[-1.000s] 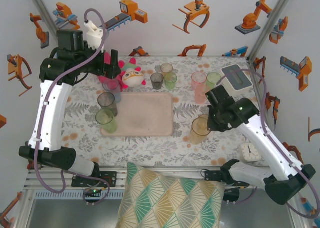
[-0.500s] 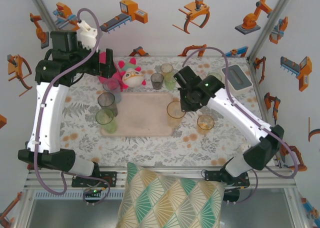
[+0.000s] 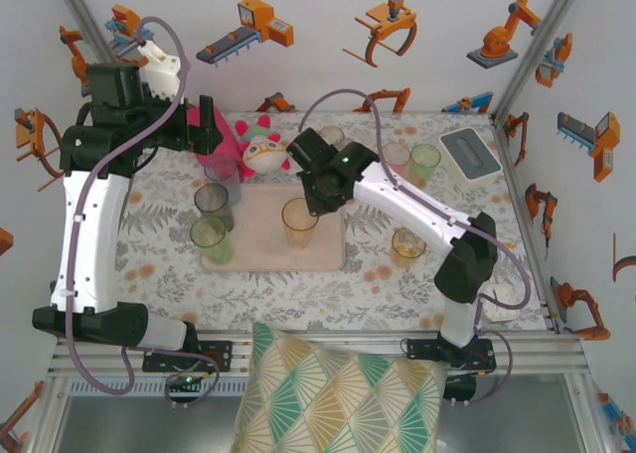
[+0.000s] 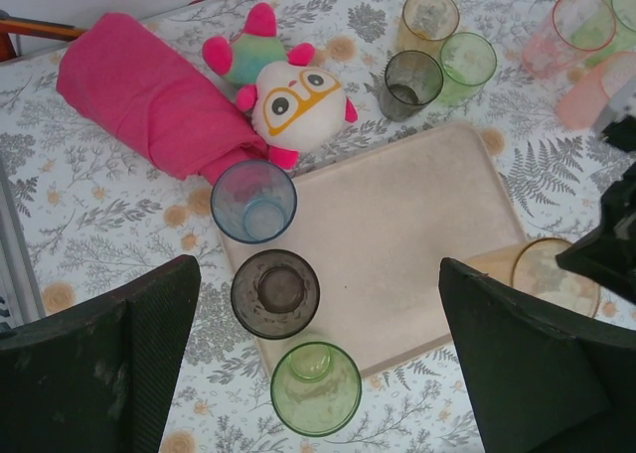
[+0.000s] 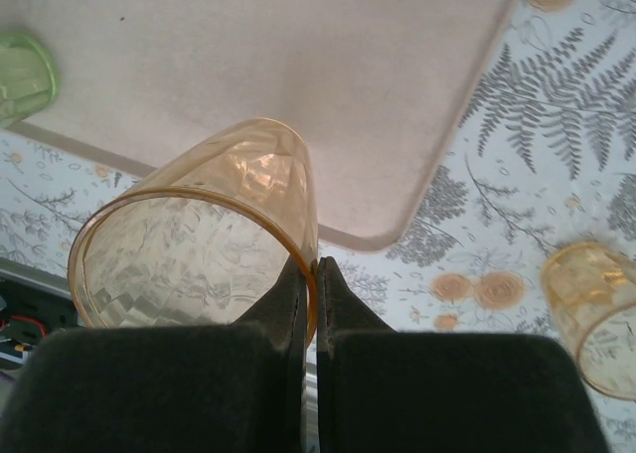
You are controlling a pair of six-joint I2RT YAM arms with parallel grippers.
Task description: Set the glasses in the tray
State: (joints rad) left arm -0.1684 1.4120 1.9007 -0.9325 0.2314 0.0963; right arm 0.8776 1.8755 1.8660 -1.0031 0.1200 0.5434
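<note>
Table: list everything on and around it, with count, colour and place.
Tray: one, beige-pink, table centre.
Amber glasses: two; one held over the tray, one right of it.
Left-edge glasses: three, blue, grey, green, along the tray's left edge.
Far glasses: at least five, yellowish, grey, green, pink, green, beyond the tray.
Towel: one, pink, far left.
Plush toy: one, pink-and-white, beside the towel.
Box: one, grey-and-white, far right.
Cushion: one, patterned, near edge.
Left gripper: one, black, open, raised far left.
Right gripper: one, black, shut on amber glass rim.

You have the amber glass (image 3: 298, 222) hanging mouth-up over the beige tray (image 3: 253, 242); blue glass (image 4: 253, 201), grey glass (image 4: 275, 293) and green glass (image 4: 316, 387) stand at its left edge.
</note>
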